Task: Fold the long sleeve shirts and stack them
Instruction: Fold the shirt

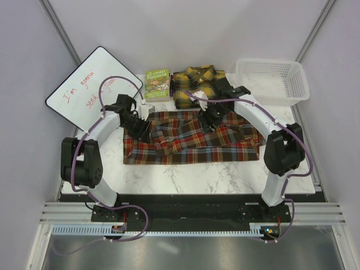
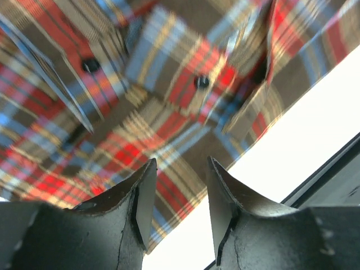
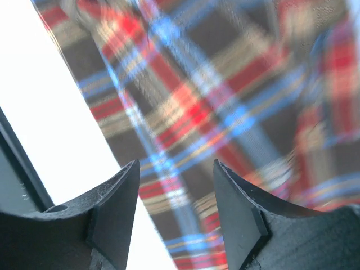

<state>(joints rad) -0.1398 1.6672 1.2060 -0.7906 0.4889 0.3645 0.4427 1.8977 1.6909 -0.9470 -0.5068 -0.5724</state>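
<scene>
The red-brown plaid shirt (image 1: 191, 139) lies spread across the middle of the table, partly folded. The yellow and black plaid shirt (image 1: 197, 85) lies folded behind it at the back. My left gripper (image 1: 140, 130) is open and empty, low over the red shirt's left part; its view shows the plaid cloth with two buttons (image 2: 169, 95) just past my fingertips (image 2: 181, 169). My right gripper (image 1: 209, 119) is open and empty over the shirt's upper middle edge; the right wrist view shows the cloth (image 3: 225, 112) close under my fingertips (image 3: 175, 169).
A small green book (image 1: 157, 83) lies left of the yellow shirt. A white plastic basket (image 1: 273, 80) stands at the back right. A whiteboard (image 1: 93, 90) with red writing leans at the back left. The marble table (image 1: 191, 177) has bare surface in front of the shirt.
</scene>
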